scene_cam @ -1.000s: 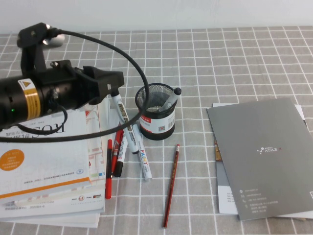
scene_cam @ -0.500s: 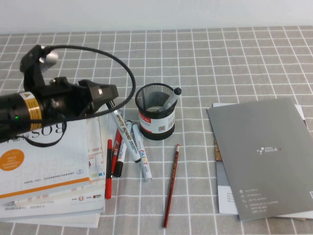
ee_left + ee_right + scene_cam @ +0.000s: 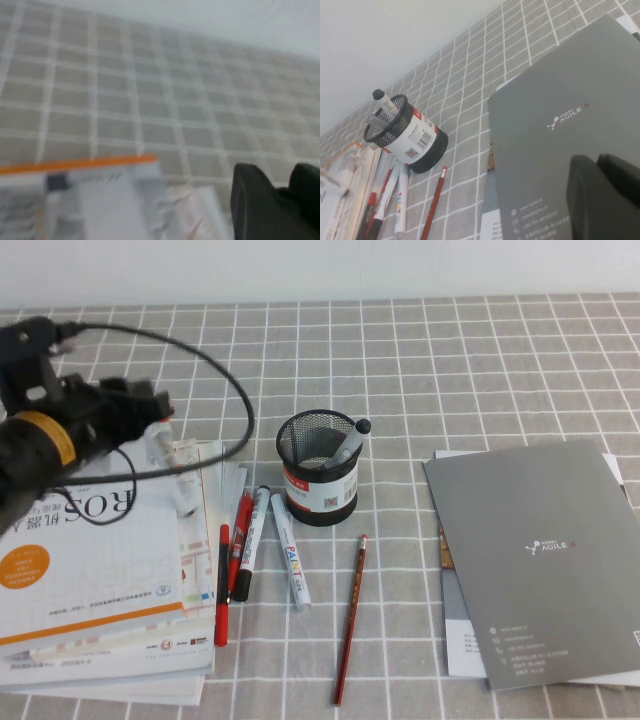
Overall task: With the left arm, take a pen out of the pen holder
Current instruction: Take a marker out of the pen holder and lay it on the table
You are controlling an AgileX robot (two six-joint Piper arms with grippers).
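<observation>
The books [image 3: 90,590] lie stacked at the left edge of the table [image 3: 450,370], and the left gripper [image 3: 157,428] hangs above their inner edge, jaws clamped on the top of a white pen [image 3: 182,480] that points down and slightly right. This pen is clear of the holder [image 3: 320,495], so the extraction appears done and the step in hand is judged to be the carry and set-down. Keep the clamp firm. Lower until the pen tip is near a surface before releasing, or it may bounce and roll. Choose a bare spot away from the four loose pens [image 3: 253,530] just left of the holder. Route the cable [image 3: 215,365] clear of the holder, which contains a grey pen [image 3: 345,448]. Further right lie a pencil [image 3: 350,620] and a booklet [image 3: 540,560]. The right gripper [image 3: 602,200] is parked out of the high view, jaws together.
</observation>
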